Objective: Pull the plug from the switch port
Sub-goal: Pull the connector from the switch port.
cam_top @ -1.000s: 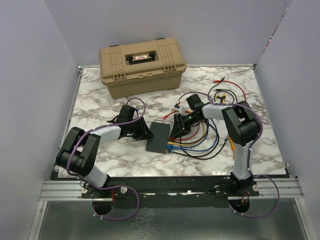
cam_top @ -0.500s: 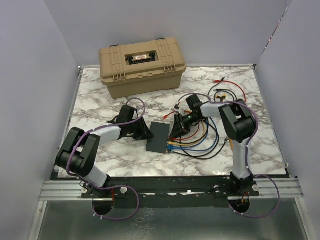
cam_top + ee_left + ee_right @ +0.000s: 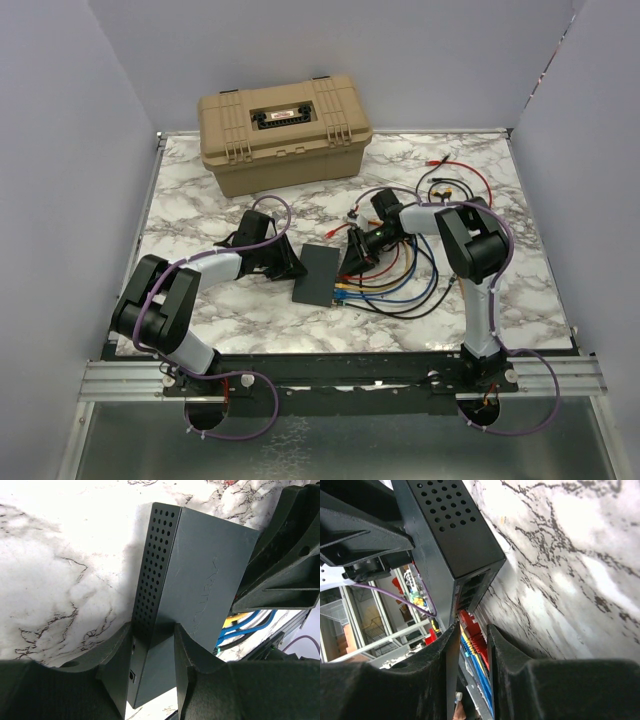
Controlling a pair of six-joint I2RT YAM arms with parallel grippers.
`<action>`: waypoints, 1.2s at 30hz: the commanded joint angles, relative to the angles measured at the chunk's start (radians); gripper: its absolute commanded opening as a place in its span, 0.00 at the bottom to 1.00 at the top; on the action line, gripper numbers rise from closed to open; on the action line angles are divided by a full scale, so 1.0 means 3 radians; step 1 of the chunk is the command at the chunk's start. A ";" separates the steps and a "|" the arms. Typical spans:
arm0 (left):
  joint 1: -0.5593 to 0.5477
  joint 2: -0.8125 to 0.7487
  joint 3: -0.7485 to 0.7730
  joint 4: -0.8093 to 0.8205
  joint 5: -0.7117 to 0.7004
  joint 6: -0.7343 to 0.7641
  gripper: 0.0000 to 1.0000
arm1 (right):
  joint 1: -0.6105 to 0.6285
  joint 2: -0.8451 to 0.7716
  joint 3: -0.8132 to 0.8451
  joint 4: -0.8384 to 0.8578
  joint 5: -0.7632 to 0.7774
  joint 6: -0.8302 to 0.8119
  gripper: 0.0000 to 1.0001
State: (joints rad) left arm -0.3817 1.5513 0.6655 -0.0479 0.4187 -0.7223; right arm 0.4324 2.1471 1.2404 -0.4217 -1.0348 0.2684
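Note:
The switch (image 3: 320, 275) is a flat black box lying on the marble table (image 3: 200, 200). My left gripper (image 3: 283, 263) is shut on its left end; in the left wrist view the fingers (image 3: 187, 652) clamp the switch (image 3: 200, 575) across its thin body. My right gripper (image 3: 357, 258) is at the port edge. In the right wrist view the switch (image 3: 455, 535) shows empty ports, then red (image 3: 469, 620), yellow (image 3: 465, 639) and blue (image 3: 478, 670) plugs in a row. My right gripper (image 3: 473, 626) is closing on the red plug, one finger above and one below.
A large tan toolbox (image 3: 285, 130) stands at the back. Red, yellow, blue and black cables (image 3: 405, 290) loop on the table right of the switch. More loose leads (image 3: 455, 180) lie at the back right. Grey walls close in both sides.
My right gripper's jaws have closed in on the plug, and the right arm's elbow has swung slightly left. The left gripper and the switch have not moved.

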 commanded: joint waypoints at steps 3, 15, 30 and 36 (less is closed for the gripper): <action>-0.0038 0.0253 -0.0151 -0.0444 -0.0496 0.0132 0.26 | 0.0146 0.0266 0.0062 0.0074 0.0389 -0.0062 0.33; -0.0042 0.0263 -0.0140 -0.0449 -0.0479 0.0129 0.26 | 0.0169 0.0373 0.0157 0.0008 0.0422 -0.0072 0.33; -0.0042 0.0279 -0.0137 -0.0451 -0.0471 0.0127 0.26 | 0.0174 0.0395 0.0130 -0.0003 0.0407 -0.0121 0.09; -0.0040 0.0289 -0.0151 -0.0458 -0.0484 0.0127 0.26 | 0.0171 0.0376 0.0120 -0.0033 0.0407 -0.0181 0.00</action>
State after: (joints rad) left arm -0.3817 1.5566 0.6731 -0.0566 0.4194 -0.7216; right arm 0.4416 2.1929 1.2930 -0.4564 -1.0416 0.2520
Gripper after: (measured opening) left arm 0.363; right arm 0.162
